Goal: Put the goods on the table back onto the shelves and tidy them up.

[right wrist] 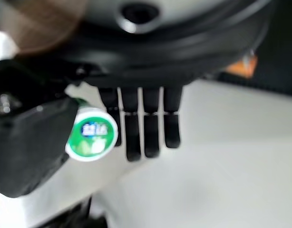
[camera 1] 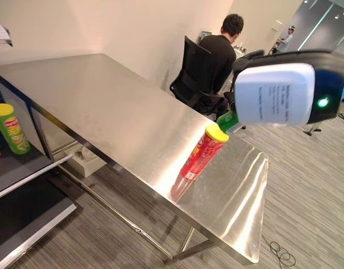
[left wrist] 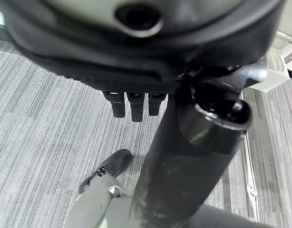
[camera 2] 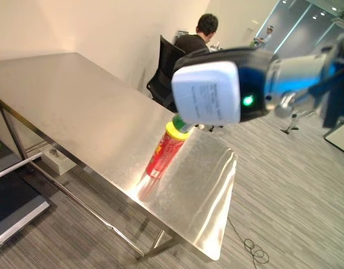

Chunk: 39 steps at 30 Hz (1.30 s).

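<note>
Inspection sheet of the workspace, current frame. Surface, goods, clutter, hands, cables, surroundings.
surface: steel table, bare apart from goods at its right end.
job's things: red can with a yellow lid upright on the table; green can already on the shelf at left; green-capped item at the right hand.
clutter: white box on the floor under the table.
hands: right hand above the table's right end, fingers closed, green-capped item between thumb and fingers, grip not confirmed; left hand over the carpet, fingers relaxed, holding nothing.
cables: nothing seen on the table.
surroundings: person seated in a black chair beyond the table, back turned; grey carpet.
</note>
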Available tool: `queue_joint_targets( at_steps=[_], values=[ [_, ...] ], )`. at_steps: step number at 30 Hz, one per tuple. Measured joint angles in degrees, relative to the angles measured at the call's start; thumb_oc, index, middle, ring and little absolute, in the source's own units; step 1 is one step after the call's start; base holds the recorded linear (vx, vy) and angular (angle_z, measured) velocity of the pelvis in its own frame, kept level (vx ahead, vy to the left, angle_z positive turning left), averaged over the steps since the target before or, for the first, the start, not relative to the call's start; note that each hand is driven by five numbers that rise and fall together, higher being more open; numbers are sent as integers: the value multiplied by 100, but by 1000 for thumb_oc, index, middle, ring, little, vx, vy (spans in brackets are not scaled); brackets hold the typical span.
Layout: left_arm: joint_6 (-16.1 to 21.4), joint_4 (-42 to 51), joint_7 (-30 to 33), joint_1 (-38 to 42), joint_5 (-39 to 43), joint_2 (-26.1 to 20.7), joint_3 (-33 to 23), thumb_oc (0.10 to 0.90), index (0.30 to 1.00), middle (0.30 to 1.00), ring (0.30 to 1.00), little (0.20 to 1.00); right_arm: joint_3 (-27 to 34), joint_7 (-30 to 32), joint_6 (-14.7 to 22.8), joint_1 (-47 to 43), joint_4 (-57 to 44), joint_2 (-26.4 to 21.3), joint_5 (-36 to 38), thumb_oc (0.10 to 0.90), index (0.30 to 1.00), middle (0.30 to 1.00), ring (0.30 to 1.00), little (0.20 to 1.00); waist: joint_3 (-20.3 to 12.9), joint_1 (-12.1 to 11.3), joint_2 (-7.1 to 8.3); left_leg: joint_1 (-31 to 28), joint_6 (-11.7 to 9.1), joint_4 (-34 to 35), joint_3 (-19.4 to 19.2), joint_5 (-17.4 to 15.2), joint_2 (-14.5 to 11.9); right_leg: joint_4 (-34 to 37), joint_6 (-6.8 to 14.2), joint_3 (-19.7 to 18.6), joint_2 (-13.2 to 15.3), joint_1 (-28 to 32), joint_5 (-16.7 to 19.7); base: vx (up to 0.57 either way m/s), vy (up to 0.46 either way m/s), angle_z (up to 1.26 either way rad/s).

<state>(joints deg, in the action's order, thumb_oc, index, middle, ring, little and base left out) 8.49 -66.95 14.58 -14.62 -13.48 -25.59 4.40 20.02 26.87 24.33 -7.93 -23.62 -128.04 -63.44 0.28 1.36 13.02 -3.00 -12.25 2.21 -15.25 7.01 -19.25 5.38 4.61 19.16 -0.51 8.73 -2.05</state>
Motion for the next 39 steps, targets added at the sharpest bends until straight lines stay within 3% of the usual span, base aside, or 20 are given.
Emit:
queue_joint_targets(
  at_steps=[6,7,10,16,17,20,22,23,25,26,27,29,30,31,32,34,36,37,38,39],
  values=[
    [-4,37,55,47,-24,251,259,800,900,900,900,900,618,251,26,-95,-739,-32,185,400,300,300,300,300,254,-230,-415,185,0,-163,12,6,-7,-2,-38,176,-10,67,-12,-47,21,20],
    [-4,9,132,93,-29,335,337,800,900,900,900,900,877,298,24,-116,-828,-36,182,400,300,300,300,300,288,-162,-516,249,-11,-170,12,15,0,-2,-45,290,-11,69,-16,-24,34,31],
    [-6,-6,158,110,-27,430,335,800,900,900,900,900,1049,488,25,-150,-873,-103,246,400,300,300,300,300,293,-217,-604,345,-12,-183,14,22,9,-2,-54,356,-11,82,-37,6,-15,19],
    [1,-4,274,157,-26,464,334,800,900,900,900,900,1314,643,8,-156,-1206,-105,313,400,300,300,300,300,273,-222,-478,431,50,-381,-306,133,68,-5,-92,468,26,111,-51,-126,-23,11],
    [1,-4,282,215,-32,457,346,800,900,900,900,900,1388,688,9,-157,-1350,-105,336,400,300,300,300,300,295,-196,-434,492,149,-402,-465,278,147,-11,-120,557,90,125,-68,-78,41,32],
    [-1,-4,426,385,-68,433,461,800,900,900,900,900,1569,748,13,-143,-1588,-107,389,400,300,300,300,300,337,-178,-459,538,164,-373,-520,425,155,-208,-248,748,176,61,-212,-47,75,24],
    [-7,-7,479,371,-145,403,545,800,900,900,900,900,1833,795,13,94,-1622,-60,429,400,300,300,300,300,357,-173,-355,542,292,-771,-628,72,64,-384,-353,749,324,-5,-272,-51,174,-21],
    [-18,-7,485,235,-299,360,710,800,900,900,900,900,1995,793,20,397,-1645,-51,473,400,300,300,300,300,374,-55,-239,534,240,-1683,-776,-276,-160,-510,-357,695,517,45,-292,-83,310,-30],
    [-87,-2,535,140,-541,312,975,800,900,900,900,900,2087,786,22,518,-1773,-7,497,400,300,300,300,300,348,94,-332,454,-13,-2060,-776,-194,-520,-684,-343,712,650,49,-283,-82,335,-9],
    [-135,-9,534,129,-580,285,1057,800,900,900,900,900,2070,789,24,591,-1828,18,527,400,300,300,300,300,341,161,-463,367,-34,-1929,-773,122,-629,-808,-324,718,727,24,-286,-73,355,14],
    [-131,11,541,160,-581,269,1120,800,900,900,900,900,2070,781,27,766,-1869,21,534,400,300,300,300,300,281,176,-544,303,-112,-1731,-697,104,-481,-989,-246,724,936,-61,-290,-71,408,42],
    [-127,60,590,270,-585,230,1171,800,900,900,900,900,2023,772,35,833,-1896,23,580,400,300,300,300,300,209,346,-616,189,220,-1239,-672,-58,-32,-1552,-73,720,1366,-295,-193,-53,385,94],
    [-131,158,600,440,-601,214,1403,800,900,900,900,900,1909,732,31,823,-1834,64,692,400,300,300,300,300,179,471,-804,35,573,-661,-571,-273,205,-2430,188,718,1643,-683,-221,-92,470,120],
    [-121,306,605,427,-671,152,1494,800,900,900,900,900,1924,690,29,779,-1802,26,753,400,300,300,300,300,92,513,-854,80,701,-497,-473,-400,266,-2152,561,639,1582,-742,-506,-76,385,108],
    [-106,368,603,465,-718,59,1504,800,900,900,900,900,1995,684,17,768,-1739,32,820,400,300,300,300,300,59,525,-791,171,628,-448,-333,-454,335,-1497,561,585,1525,-740,-431,-103,360,60],
    [-130,444,581,617,-805,-212,1511,800,900,900,900,900,2269,602,-22,803,-1620,125,872,400,300,300,300,300,-23,591,-520,445,370,-549,-183,-607,503,-589,574,625,1530,-735,432,-117,347,70],
    [-75,579,469,742,-1052,-288,1853,800,900,900,900,900,2045,551,-79,808,-1531,263,912,400,300,300,300,300,-56,479,-493,415,282,-241,-95,-511,669,-549,583,790,1685,-537,574,-219,505,83],
    [-34,690,447,746,-1217,-335,2168,800,900,900,900,900,1972,507,-79,824,-1536,259,897,400,300,300,300,300,-80,493,-474,382,296,-12,-118,-567,828,-603,609,880,1856,-559,590,-273,637,82],
    [22,761,402,865,-1536,-389,2567,800,900,900,900,900,1911,442,-102,843,-1543,125,898,400,300,300,300,300,-42,574,-451,527,512,8,-111,-447,1189,-757,663,1062,2196,-656,708,-237,554,70],
    [30,934,358,906,-1794,-408,2701,800,900,900,900,900,1817,315,-124,1149,-1576,-85,847,400,300,300,300,300,38,545,-561,520,707,84,-90,-379,1399,-759,483,1130,2377,-720,1135,-217,506,59]
  ],
)
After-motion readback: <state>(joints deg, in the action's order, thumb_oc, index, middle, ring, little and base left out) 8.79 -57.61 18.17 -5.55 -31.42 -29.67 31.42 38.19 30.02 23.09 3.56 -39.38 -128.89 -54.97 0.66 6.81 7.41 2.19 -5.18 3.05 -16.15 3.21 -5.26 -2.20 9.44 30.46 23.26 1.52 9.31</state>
